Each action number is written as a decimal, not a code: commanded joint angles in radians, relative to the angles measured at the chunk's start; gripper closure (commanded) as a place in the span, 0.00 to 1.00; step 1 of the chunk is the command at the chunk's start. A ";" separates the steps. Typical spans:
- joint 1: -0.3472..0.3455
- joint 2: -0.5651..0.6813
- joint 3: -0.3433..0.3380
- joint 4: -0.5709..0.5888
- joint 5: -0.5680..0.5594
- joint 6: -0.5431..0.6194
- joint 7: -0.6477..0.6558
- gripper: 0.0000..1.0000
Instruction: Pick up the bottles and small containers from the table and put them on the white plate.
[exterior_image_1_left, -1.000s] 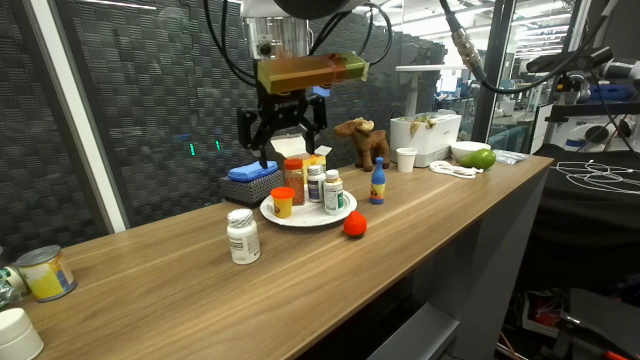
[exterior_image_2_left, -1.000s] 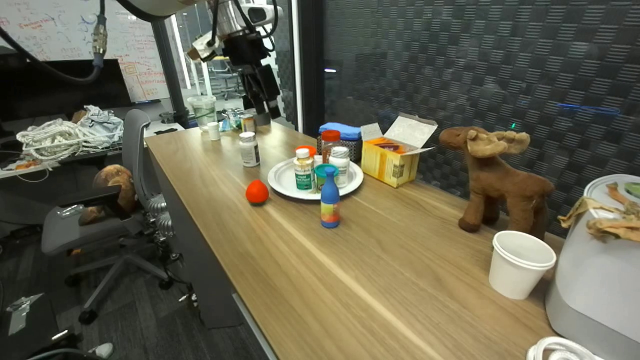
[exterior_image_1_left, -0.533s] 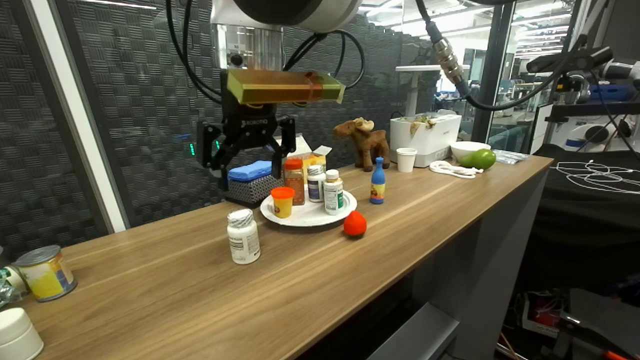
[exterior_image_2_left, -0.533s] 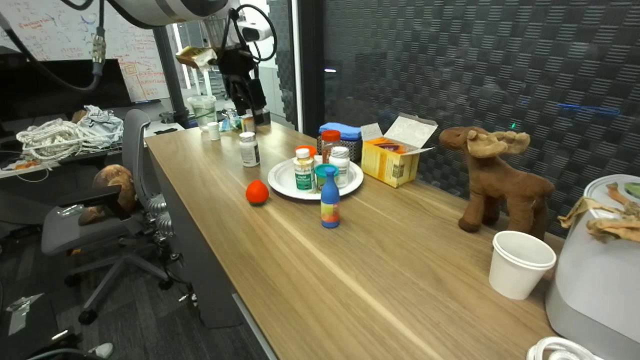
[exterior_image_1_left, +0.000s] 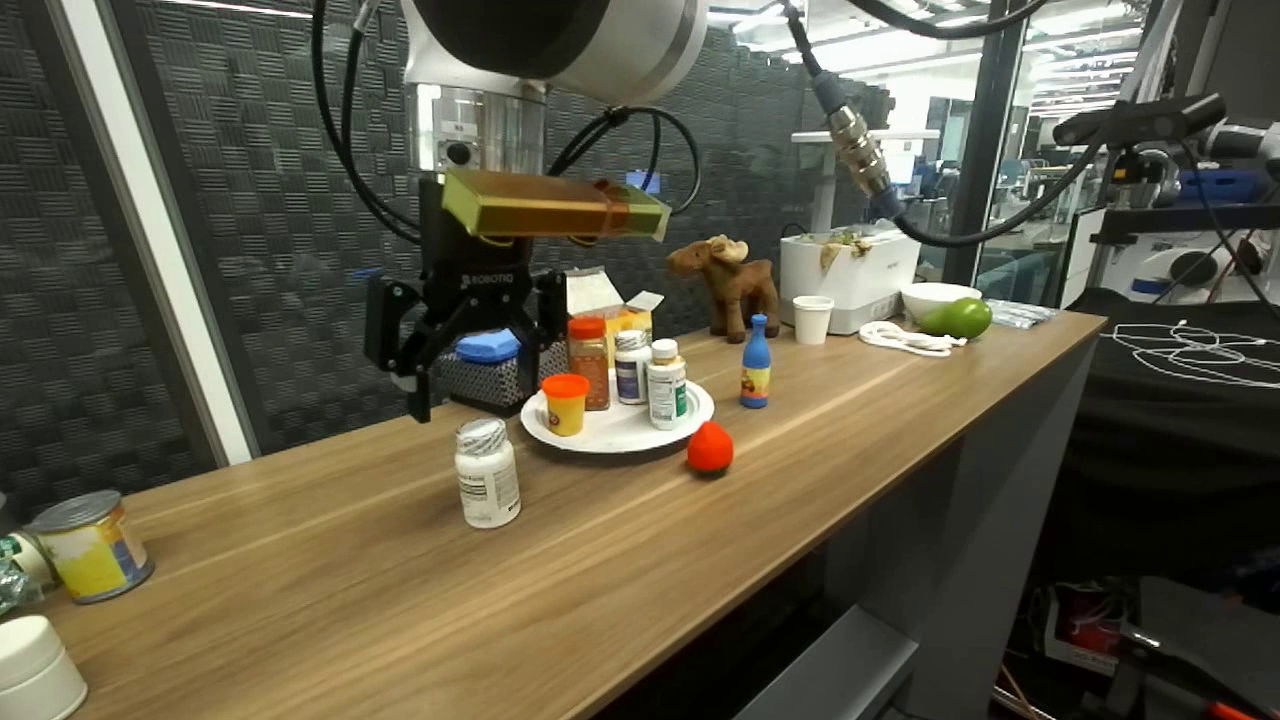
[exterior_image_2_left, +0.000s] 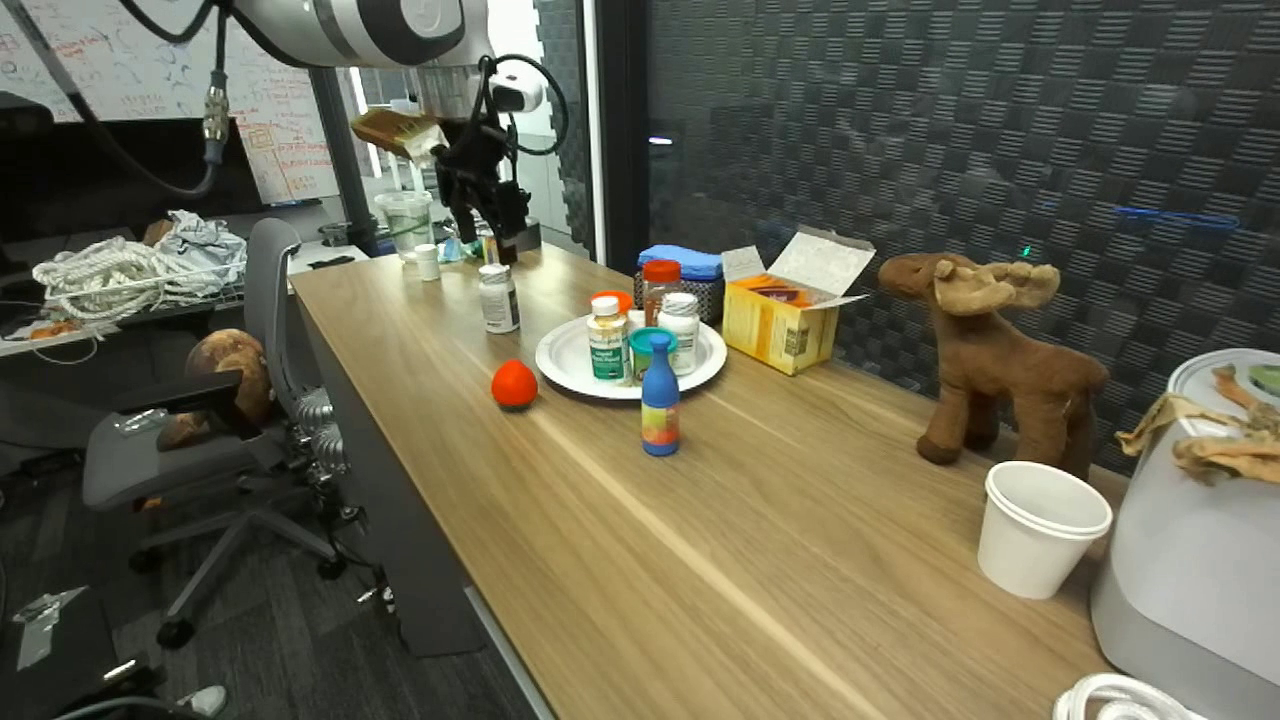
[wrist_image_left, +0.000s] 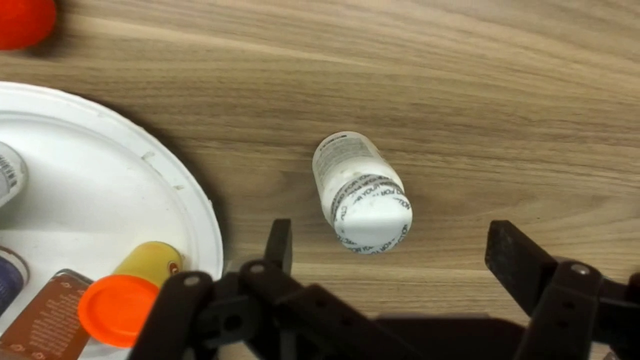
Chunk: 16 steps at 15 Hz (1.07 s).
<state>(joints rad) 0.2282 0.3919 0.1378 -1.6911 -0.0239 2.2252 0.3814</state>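
item: "robotiq", pale lettering on the body of my gripper (exterior_image_1_left: 474, 392). item: "for your", repeated round the capped top of the white bottle (wrist_image_left: 361, 192) central in my wrist view, with the fragment "ction"; its side print too small for me. item: "liquid", on the green-labelled bottle (exterior_image_2_left: 608, 340); the line below i cannot make out. item: barcode, on the bottle cut by my wrist view's left edge (wrist_image_left: 9, 172). item: dark printed panel on the yellow box (exterior_image_2_left: 780, 325), illegible. item: red handwriting on the whiteboard (exterior_image_2_left: 270, 110), illegible.
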 joint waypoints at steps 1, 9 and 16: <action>0.004 0.028 0.000 0.043 0.032 -0.017 -0.049 0.00; 0.013 0.065 -0.012 0.063 0.014 -0.032 -0.048 0.00; 0.014 0.058 -0.022 0.067 0.006 -0.036 -0.039 0.64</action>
<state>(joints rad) 0.2283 0.4476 0.1311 -1.6590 -0.0178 2.2163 0.3463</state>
